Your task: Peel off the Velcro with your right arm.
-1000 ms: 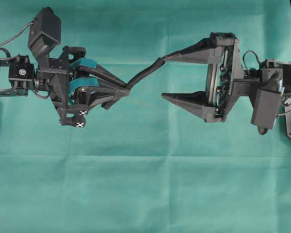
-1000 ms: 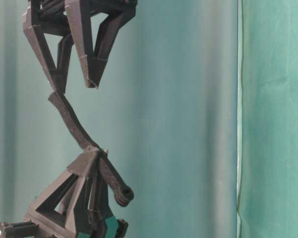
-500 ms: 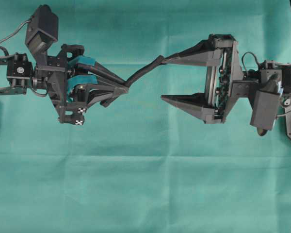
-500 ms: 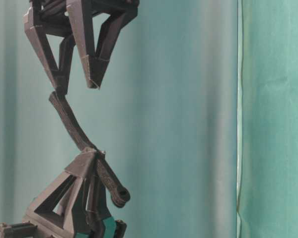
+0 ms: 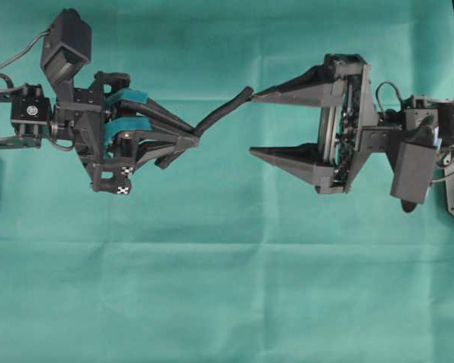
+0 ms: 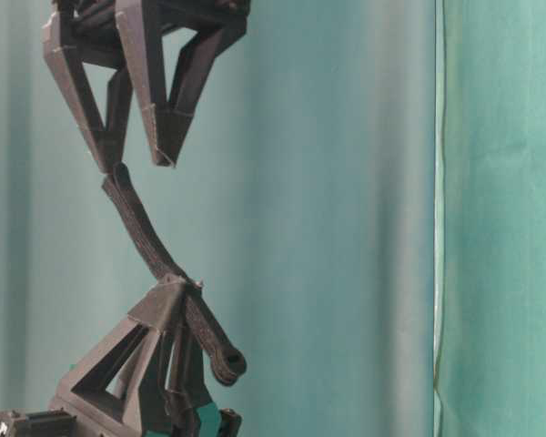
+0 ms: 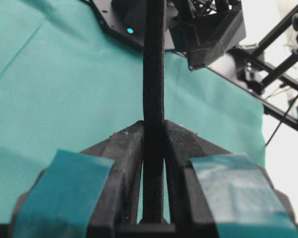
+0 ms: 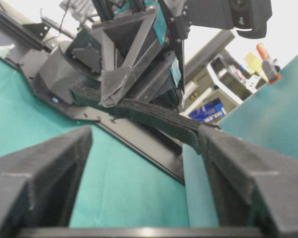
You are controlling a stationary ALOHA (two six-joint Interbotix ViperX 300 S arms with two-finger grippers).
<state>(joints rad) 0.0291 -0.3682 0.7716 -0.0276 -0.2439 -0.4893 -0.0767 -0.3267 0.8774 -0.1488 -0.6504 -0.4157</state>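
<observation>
A: From overhead, we see the left claw (image 5: 183, 144) with teal tape pressed together on the Velcro (image 5: 221, 111), above the green table (image 5: 227, 287) near its far edge. The strap rises toward the right claw (image 5: 251, 122), whose fingers stand apart. The strap's free tip lies at the upper finger, not between the two.

B: In the table-level view the Velcro (image 6: 144, 238) runs from the left claw (image 6: 177, 289) up to the right claw (image 6: 136, 164). Its end is just beside one finger; we cannot tell if it touches.

A: The left wrist view shows the left claw (image 7: 153, 130) clamped on the Velcro (image 7: 154, 74), edge toward us.

B: In the right wrist view the Velcro (image 8: 154, 114) ends at the inner face of one of the fingers (image 8: 248, 168); the other finger is well apart.

A: So we judge that the right claw should move sideways until the tip sits between both fingers, and then catch only one layer.

B: Yes, then pull away from the left claw, slowly, so the layers open and the strap does not slip.
</observation>
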